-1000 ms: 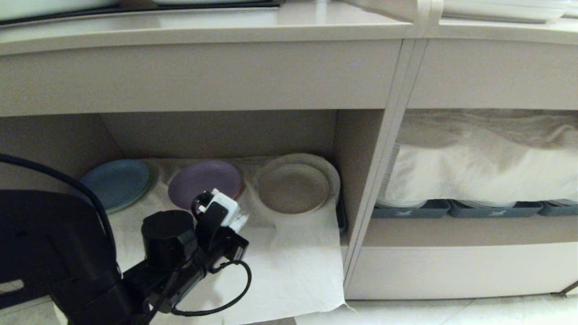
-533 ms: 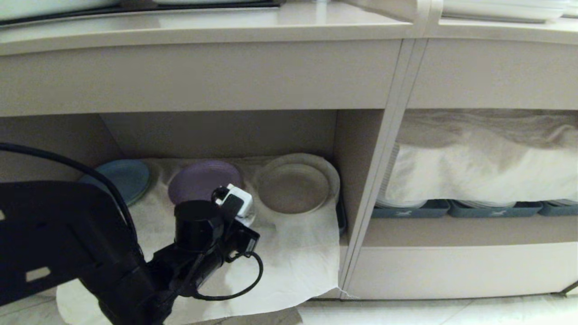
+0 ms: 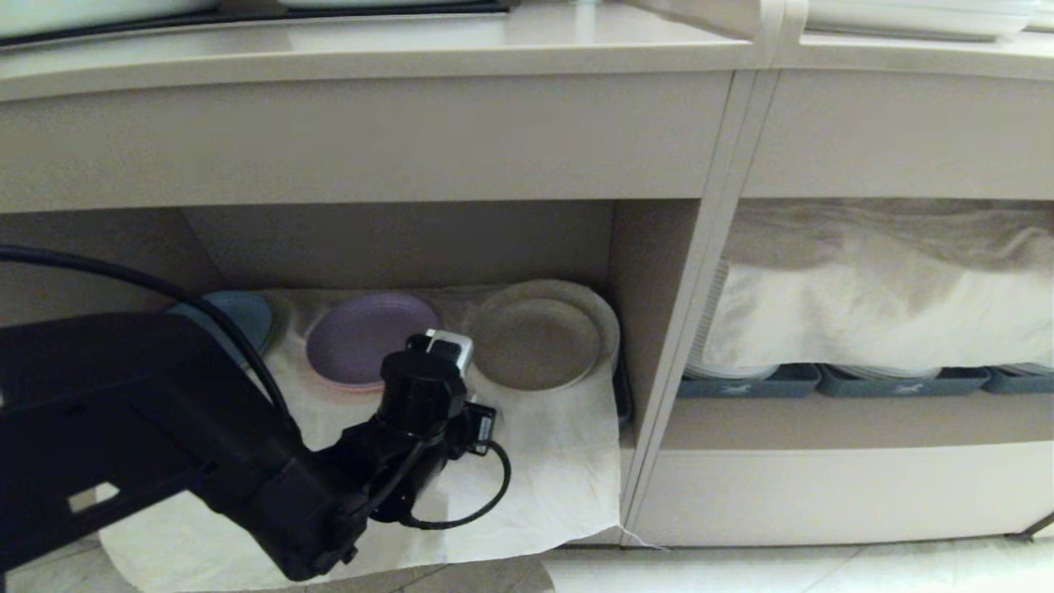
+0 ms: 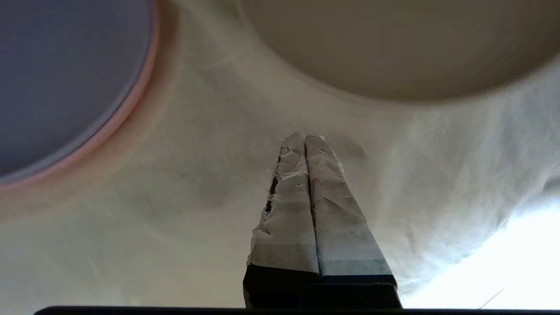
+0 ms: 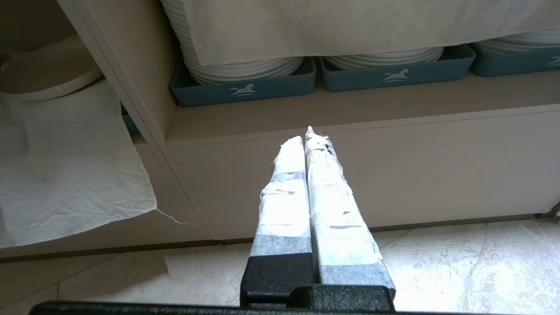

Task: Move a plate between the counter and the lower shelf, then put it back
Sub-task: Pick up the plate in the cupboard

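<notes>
The small round matte cream-beige plate (image 3: pixel 535 342) lies flat, face up, on the crinkled white cloth (image 3: pixel 543 469) in the lower shelf (image 3: pixel 395 247), beside a purple plate (image 3: pixel 362 333). The left gripper (image 4: pixel 305 139), fingers pressed together and empty, hovers just before the cream-beige plate's rim. The right gripper (image 5: pixel 308 135), fingers together, hangs near the floor.

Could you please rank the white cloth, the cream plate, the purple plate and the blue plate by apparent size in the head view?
1. white cloth
2. cream plate
3. purple plate, nearly the same as the cream plate
4. blue plate, unsure because the arm mostly hides it
</notes>
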Robot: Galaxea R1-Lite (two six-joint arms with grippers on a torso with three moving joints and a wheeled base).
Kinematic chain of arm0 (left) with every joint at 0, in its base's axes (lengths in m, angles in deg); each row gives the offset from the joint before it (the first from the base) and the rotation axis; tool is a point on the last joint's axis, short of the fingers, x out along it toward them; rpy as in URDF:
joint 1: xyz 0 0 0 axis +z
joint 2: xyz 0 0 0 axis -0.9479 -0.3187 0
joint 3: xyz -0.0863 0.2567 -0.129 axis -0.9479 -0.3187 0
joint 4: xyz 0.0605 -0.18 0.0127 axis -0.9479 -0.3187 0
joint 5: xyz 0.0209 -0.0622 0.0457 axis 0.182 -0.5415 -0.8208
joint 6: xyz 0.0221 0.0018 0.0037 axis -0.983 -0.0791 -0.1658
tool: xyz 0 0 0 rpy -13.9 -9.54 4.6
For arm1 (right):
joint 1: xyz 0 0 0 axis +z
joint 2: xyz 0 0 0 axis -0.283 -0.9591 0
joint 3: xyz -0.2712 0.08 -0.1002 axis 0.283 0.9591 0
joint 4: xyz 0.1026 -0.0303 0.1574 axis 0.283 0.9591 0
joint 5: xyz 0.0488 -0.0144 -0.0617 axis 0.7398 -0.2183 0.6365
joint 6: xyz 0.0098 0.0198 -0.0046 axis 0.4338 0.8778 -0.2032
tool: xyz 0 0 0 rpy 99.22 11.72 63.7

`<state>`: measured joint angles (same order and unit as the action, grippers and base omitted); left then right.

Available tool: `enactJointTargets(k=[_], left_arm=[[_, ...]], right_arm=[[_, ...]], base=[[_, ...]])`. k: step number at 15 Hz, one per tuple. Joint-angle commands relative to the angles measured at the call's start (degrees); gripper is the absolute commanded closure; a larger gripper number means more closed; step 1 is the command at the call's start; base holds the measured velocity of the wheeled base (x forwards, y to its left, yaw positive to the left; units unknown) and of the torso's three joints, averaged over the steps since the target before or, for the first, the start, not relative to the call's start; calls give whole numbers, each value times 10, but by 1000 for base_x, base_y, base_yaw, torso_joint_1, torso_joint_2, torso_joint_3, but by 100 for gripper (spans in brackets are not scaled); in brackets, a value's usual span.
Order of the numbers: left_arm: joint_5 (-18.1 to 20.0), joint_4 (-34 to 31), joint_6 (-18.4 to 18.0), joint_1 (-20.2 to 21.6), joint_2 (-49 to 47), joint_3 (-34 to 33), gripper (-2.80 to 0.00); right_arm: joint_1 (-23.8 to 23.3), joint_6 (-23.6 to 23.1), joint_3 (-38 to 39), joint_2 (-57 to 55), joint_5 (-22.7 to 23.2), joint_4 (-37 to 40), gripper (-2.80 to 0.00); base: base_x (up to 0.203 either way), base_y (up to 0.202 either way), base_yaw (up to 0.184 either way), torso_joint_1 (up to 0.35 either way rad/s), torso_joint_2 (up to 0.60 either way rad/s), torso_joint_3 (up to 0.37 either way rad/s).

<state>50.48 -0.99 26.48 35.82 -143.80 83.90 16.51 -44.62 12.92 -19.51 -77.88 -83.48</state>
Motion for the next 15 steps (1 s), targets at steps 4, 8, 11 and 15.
enactJointTargets(k=[4, 8, 11, 15], left_arm=[[-27, -5, 80, 0, -4, 26, 0], [-34, -69, 148, 0, -9, 84, 0], [-51, -148, 222, -1, -19, 119, 0], [-51, -233, 312, -2, -26, 170, 0]], right_arm=[[0, 0, 0, 0, 0, 0, 0], [0, 0, 0, 0, 0, 0, 0], [0, 0, 0, 0, 0, 0, 0], [0, 0, 0, 0, 0, 0, 0]], base=[[0, 0, 0, 0, 0, 0], [0, 0, 0, 0, 0, 0], [0, 0, 0, 0, 0, 0], [0, 0, 0, 0, 0, 0]])
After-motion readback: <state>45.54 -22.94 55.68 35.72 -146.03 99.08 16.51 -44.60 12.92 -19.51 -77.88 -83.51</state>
